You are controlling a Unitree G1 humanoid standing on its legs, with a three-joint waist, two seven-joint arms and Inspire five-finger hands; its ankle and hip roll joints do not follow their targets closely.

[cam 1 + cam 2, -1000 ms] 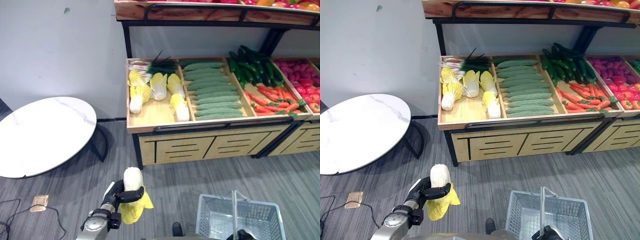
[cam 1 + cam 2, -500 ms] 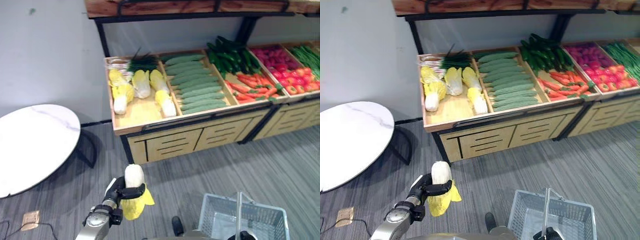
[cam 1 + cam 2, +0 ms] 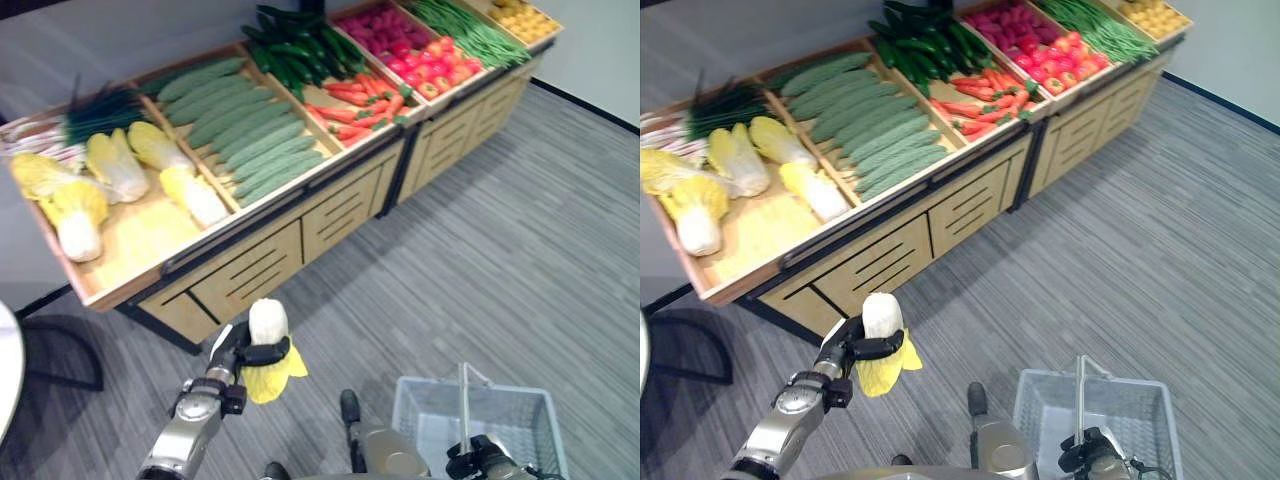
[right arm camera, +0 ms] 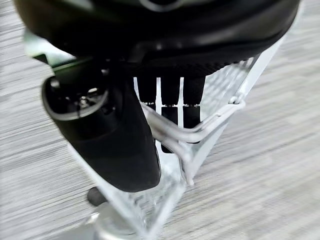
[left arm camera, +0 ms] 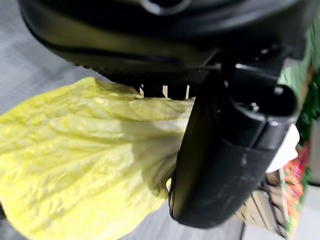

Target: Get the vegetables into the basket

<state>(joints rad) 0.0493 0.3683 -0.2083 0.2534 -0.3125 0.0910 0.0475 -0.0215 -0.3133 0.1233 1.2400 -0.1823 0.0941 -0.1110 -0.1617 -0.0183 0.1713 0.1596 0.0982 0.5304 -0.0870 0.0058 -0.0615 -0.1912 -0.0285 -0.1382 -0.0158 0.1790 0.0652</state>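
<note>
My left hand [image 3: 238, 352] is shut on a napa cabbage [image 3: 268, 352] with a white stalk and yellow leaves, held upright above the grey floor in front of the produce stand. In the left wrist view the yellow leaves [image 5: 85, 160] spread past my thumb [image 5: 225, 165]. My right hand [image 3: 1092, 452] is shut on the handle [image 4: 200, 131] of a light grey wire basket [image 3: 515, 425], which hangs at the lower right, to the right of the cabbage.
A wooden produce stand [image 3: 270, 250] holds more napa cabbages [image 3: 115, 170], cucumbers [image 3: 245, 125], dark green cucumbers [image 3: 300, 45], carrots [image 3: 360, 105], red vegetables [image 3: 425, 55] and green beans [image 3: 470, 30]. Open grey floor lies to the right.
The camera has turned right, so the stand now runs diagonally and the white round table has almost left the view. The cabbage stays in my left hand and the basket in my right.
</note>
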